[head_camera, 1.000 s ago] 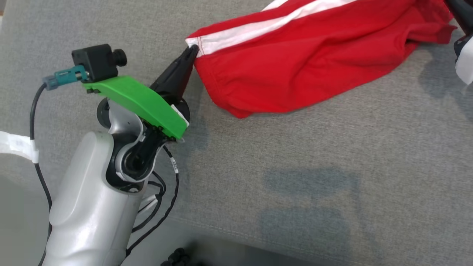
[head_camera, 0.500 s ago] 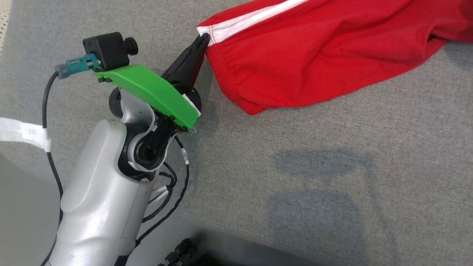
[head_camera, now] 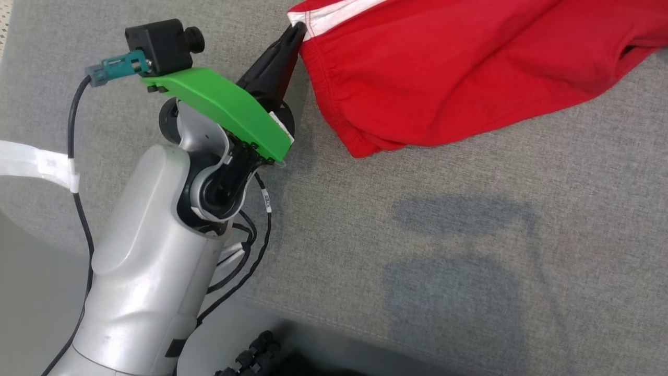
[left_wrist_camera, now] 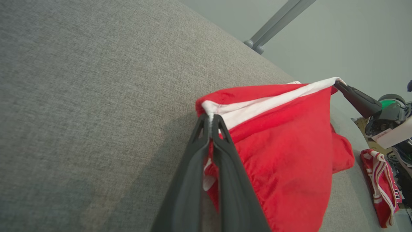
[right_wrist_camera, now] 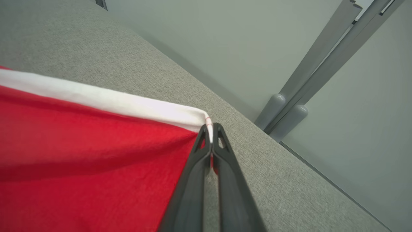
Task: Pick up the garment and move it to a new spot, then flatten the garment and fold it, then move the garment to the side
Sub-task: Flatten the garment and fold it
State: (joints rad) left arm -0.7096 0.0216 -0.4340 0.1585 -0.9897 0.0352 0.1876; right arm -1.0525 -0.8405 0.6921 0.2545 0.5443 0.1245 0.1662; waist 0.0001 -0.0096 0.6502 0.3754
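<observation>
Red garment (head_camera: 459,78) of soft cloth, with a white stripe along one edge and a gathered, stitched hem beside it. Spread across the 12 to 2 o'clock part of the head view. Pulled taut along the striped edge between two claws, with the rest sagging in loose folds toward the surface below; unclear whether the lowest fold rests on it.

Left gripper (head_camera: 298,31) at 11 o'clock in the head view, dark fingers pressed tight together on one striped corner, white cloth pinched at the tips. Pale forearm (head_camera: 146,271) rising from 7 o'clock, bent at the wrist so the fingers point toward 1 o'clock. Green mount (head_camera: 224,109) on the wrist, carrying a small black camera (head_camera: 156,44), with black cables trailing down the arm.

Right gripper (right_wrist_camera: 210,129) likewise clamped closed, on the far end of the white stripe; seen at 2 o'clock in the left wrist view, beyond the cloth.

Grey woven surface (head_camera: 469,235) underneath, with soft shadows at 5 o'clock in the head view. Plain pale wall (right_wrist_camera: 225,38) behind. Two grey metal posts (right_wrist_camera: 289,119) at 2 o'clock in the right wrist view. Second red-and-white cloth (left_wrist_camera: 379,183) at 4 o'clock in the left wrist view, well apart from the held one.
</observation>
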